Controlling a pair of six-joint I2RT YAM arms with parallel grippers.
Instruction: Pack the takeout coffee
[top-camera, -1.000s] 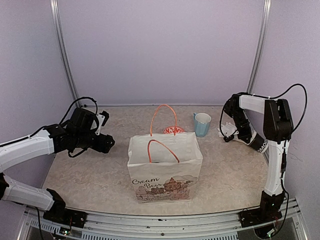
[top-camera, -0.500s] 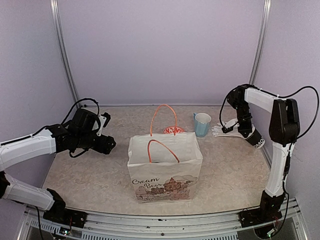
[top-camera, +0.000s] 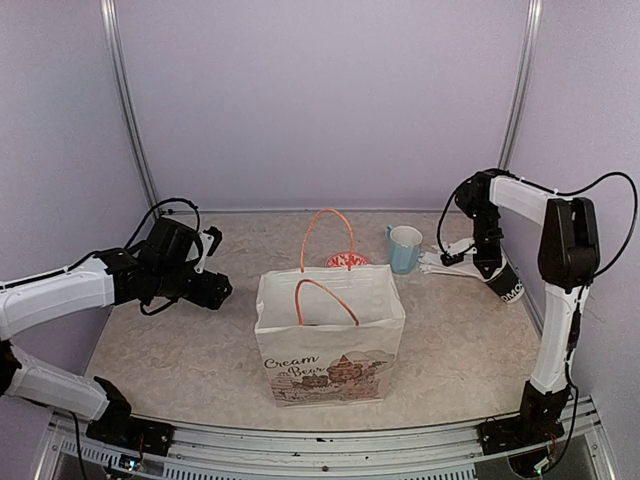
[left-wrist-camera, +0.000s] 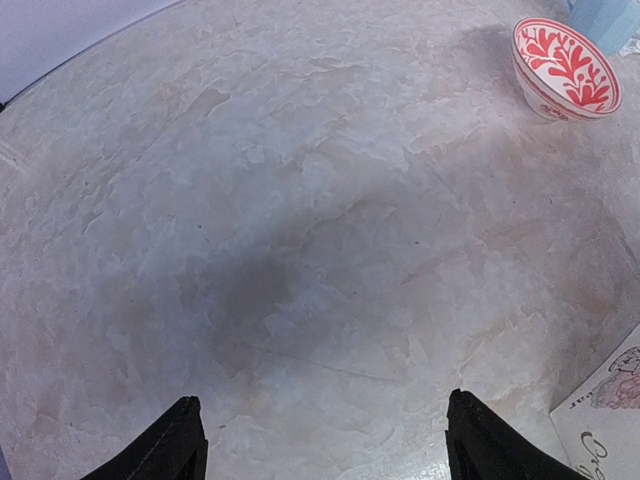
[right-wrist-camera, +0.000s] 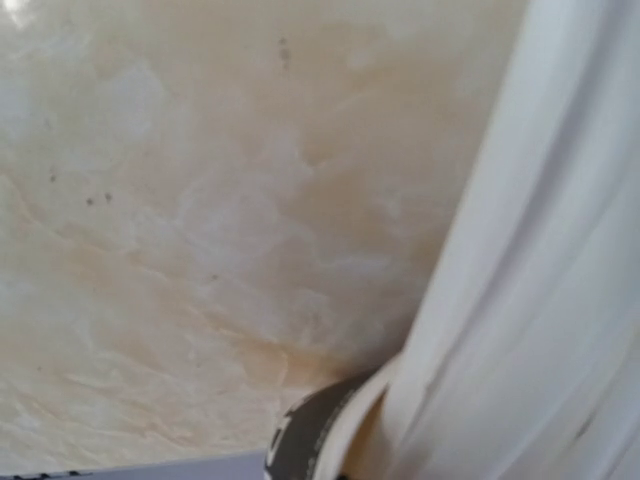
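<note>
Top external view gives me one takeout coffee, at the far right. Its dark cup with a pale rim shows on the table (top-camera: 170, 350), and the right wrist view finds it too. Whether more cups sit down inside the paper bag (top-camera: 330, 345), whose near wall hides its floor, I cannot tell.

So the relation I steer by is right claw to cup. The bag stands upright at mid-table, mouth up and orange handles raised, with its long side running left to right. The left claw (top-camera: 214, 290) hangs near its left side, pointed toward it, and is the nearer of the two. In the left wrist view its fingers (left-wrist-camera: 185, 445) are spread wide with nothing between them and bare tabletop below.

The right claw (top-camera: 480, 263) is well apart from the bag, at the far right. It is over the dark cup (top-camera: 506, 288) that lies tilted, with a folded white cloth spreading toward the light blue mug (top-camera: 405, 248). Its jaws are closed. The right wrist view is mostly bare tabletop, with the white cloth at the right and the cup's rim at the bottom, and I cannot tell whether any cloth is pinched. A red-patterned bowl (top-camera: 346, 261) sits just behind the bag.

The surface is pale, marbled and flat. Lavender walls close in on three sides, with metal posts at the back corners, so I judge the right arm has little room beside its wall.
</note>
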